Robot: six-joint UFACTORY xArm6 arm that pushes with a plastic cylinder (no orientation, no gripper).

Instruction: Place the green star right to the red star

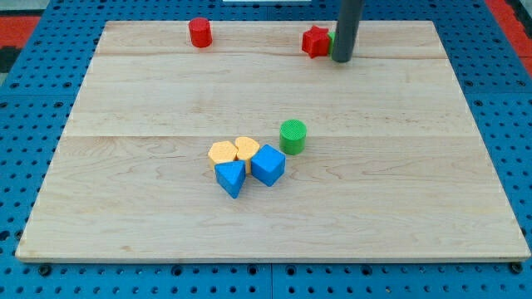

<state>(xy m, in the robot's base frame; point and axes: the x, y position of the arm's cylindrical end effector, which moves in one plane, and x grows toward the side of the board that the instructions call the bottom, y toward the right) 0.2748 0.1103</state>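
Observation:
The red star (315, 41) lies near the view's top edge of the wooden board, right of centre. Directly to its right a sliver of the green star (331, 41) shows, mostly hidden behind the dark rod. My tip (342, 60) rests on the board just right of and touching or nearly touching the green star, at the view's top.
A red cylinder (199, 32) stands at the view's top left. A green cylinder (293, 136) sits near the middle. Beside it, to the lower left, cluster two yellow blocks (223, 153) (247, 149), a blue cube (268, 164) and a blue triangular block (230, 177). The board (416, 208) sits on a blue pegboard.

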